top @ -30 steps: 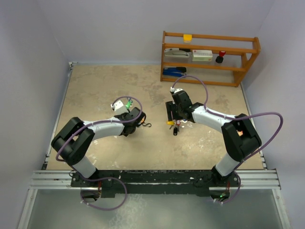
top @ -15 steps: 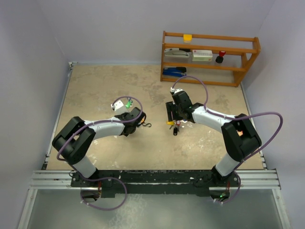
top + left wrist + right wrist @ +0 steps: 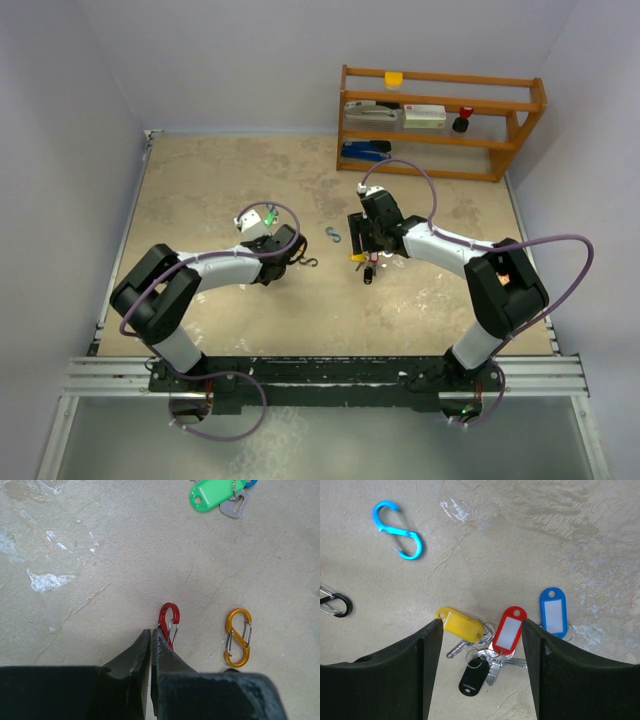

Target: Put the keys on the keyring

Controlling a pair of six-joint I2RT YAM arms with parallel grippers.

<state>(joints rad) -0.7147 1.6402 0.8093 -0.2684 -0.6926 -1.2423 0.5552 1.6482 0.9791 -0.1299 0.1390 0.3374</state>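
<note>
My arms reach from the near edge and bend inward over mid-table. The left gripper (image 3: pixel 151 635) is clenched on nothing, just beside the red clip (image 3: pixel 168 622). The right gripper (image 3: pixel 481 622) stands released astride the keys (image 3: pixel 485 645). I count yellow (image 3: pixel 460 622), red (image 3: pixel 509 630) and blue tags (image 3: pixel 553 609), and one black fob (image 3: pixel 472 679). A green-tagged key (image 3: pixel 215 492) lies apart. There are four clips.

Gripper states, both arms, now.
Left gripper: shut; the red clip lies against its tip, and whether it is pinched cannot be told.
Right gripper: open, straddling the keys, holding nothing.
</note>
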